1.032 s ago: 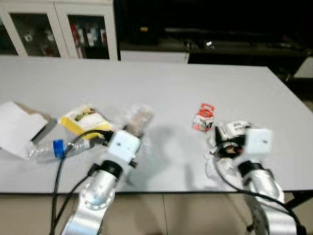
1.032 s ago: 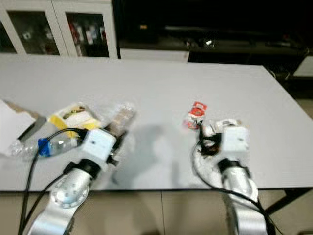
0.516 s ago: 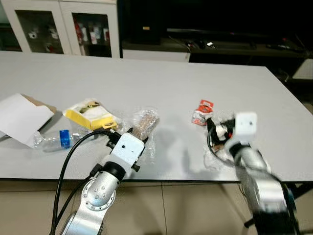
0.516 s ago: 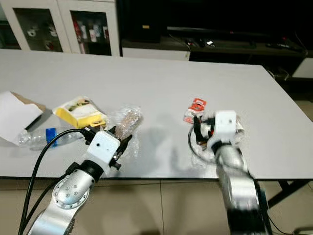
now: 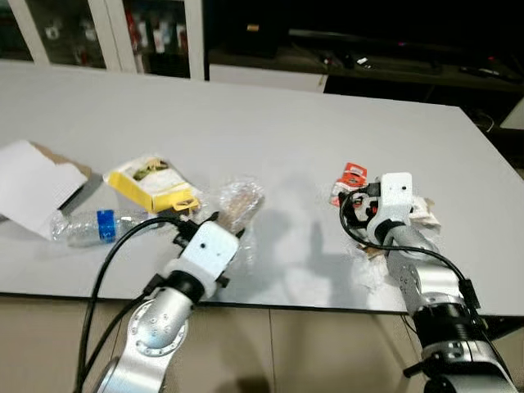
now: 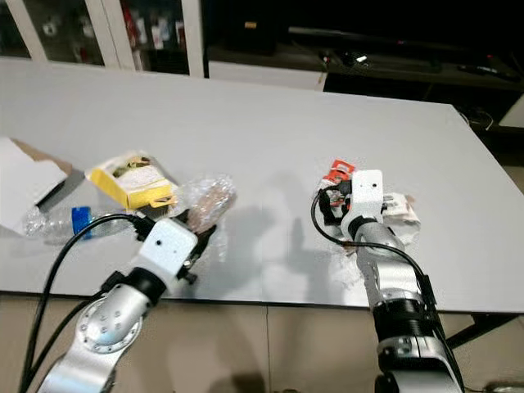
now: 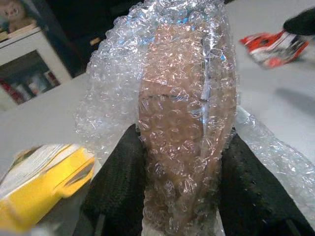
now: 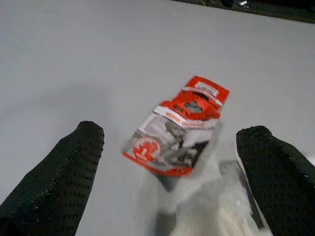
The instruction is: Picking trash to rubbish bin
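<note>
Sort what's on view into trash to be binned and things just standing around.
Trash for the job:
bubble wrap bundle, clamped in the left gripper
red packet, on the table beyond the open right gripper fingers
yellow box
plastic bottle
white carton

Just standing around:
table
glass-door cabinet

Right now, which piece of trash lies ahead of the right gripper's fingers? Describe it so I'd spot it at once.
On the white table, toward its right side, the right gripper has its fingers spread above and short of a small flat packet. It is red-orange and white with printed labels, unlike the crumpled white wrapper beside it.
</note>
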`<state>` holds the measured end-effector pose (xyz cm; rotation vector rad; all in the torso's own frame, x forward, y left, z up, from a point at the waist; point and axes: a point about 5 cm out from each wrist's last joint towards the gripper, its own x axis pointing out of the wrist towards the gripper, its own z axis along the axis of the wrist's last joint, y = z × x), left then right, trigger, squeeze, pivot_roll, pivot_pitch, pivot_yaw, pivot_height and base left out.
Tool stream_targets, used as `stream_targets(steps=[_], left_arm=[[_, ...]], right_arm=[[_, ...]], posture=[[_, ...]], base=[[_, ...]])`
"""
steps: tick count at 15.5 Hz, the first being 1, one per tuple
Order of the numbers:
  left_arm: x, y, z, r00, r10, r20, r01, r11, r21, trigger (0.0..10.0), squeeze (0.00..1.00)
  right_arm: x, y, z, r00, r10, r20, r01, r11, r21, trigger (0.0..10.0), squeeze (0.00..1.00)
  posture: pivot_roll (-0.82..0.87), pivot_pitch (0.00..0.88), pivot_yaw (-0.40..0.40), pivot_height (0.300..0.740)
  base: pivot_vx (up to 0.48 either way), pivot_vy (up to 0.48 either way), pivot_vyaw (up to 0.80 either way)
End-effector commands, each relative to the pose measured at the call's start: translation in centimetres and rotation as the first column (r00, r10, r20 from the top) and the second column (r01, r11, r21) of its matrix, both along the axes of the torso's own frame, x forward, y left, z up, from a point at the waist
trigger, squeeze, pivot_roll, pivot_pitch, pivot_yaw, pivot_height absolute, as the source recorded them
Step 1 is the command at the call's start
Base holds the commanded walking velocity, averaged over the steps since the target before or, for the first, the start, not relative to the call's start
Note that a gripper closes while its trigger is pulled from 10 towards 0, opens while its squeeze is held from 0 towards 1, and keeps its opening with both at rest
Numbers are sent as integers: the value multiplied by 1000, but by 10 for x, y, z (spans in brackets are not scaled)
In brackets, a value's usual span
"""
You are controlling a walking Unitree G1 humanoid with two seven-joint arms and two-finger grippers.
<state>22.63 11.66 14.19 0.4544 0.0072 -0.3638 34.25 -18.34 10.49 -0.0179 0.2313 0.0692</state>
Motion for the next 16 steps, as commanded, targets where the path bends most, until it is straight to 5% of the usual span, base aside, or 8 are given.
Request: stream_targets(steps=[1,12,13,14,15,16], left_arm=[[-2,-2,1,1000,-7,0,7,1000,15,10000,0],[0,-7,-2,994,-101,-32,103,994,45,10000,0],[2,-7,-2,993,-113,-34,114,992,49,10000,0],[3,-8,-1,992,-121,-32,122,991,50,10000,0],[4,-8,-1,992,-123,-31,125,991,53,10000,0],[6,-8,-2,991,-127,-30,128,990,58,10000,0]], right_arm=[[2,-7,2,999,-32,13,32,999,-22,10000,0],[-3,-28,-33,974,-208,-88,206,978,-26,10000,0],[-2,-27,-34,973,-209,-95,210,978,-4,4902,0],[0,-25,-34,973,-209,-96,212,977,19,1529,0],[2,-23,-33,975,-203,-92,207,978,27,0,0],[2,-22,-34,975,-200,-93,203,979,30,0,0]], posture=[[11,33,-118,740],[-2,10,-45,740],[-3,2,-36,740],[0,0,-33,740],[4,0,-29,740],[8,0,-31,740]], base=[[0,0,0],[0,0,0],[0,0,0],[0,0,0],[0,0,0],[0,0,0]])
